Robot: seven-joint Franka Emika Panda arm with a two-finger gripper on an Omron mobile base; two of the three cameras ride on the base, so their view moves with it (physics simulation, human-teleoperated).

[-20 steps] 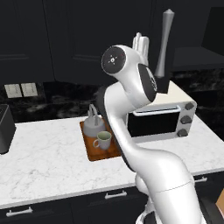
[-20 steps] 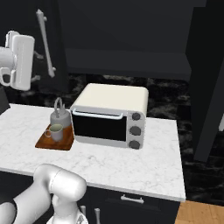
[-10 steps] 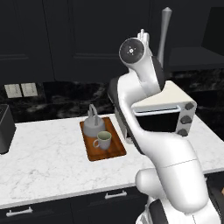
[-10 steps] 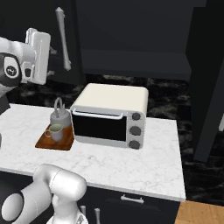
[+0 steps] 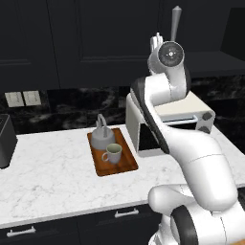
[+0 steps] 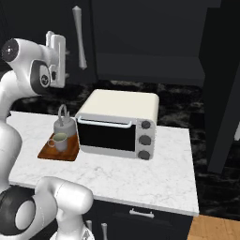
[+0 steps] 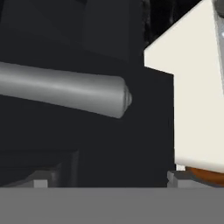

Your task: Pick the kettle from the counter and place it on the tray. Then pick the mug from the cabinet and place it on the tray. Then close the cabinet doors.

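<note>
The tray [image 5: 111,157] lies on the white table [image 5: 52,177] at the middle left of the left base view, just left of the cream oven [image 5: 170,125]; the kettle [image 5: 102,136] stands on the tray's far half, and the mug [image 5: 113,153] stands on the near half, just in front of the kettle; in the right base view the same tray [image 6: 58,149] sits at the middle left, with kettle [image 6: 63,123] and mug [image 6: 59,140] close together on it, beside the oven [image 6: 119,124].

The arm is raised to the dark cabinet doors [image 5: 105,40] across the top of the left base view; the claw [image 5: 156,44] points at the door near a silver bar handle [image 5: 175,24] at the upper right; in the right base view the claw [image 6: 55,55] is at the upper left, just left of that handle [image 6: 79,36].

In the hand view the handle [image 7: 65,92] runs across the left half as a grey bar with a rounded end, against the black door; the claw's two tips [image 7: 40,182] stand wide apart at the bottom corners, clamped on nothing; the oven's cream top [image 7: 192,96] is at the right, with a sliver of tray [image 7: 205,175] below it.
</note>
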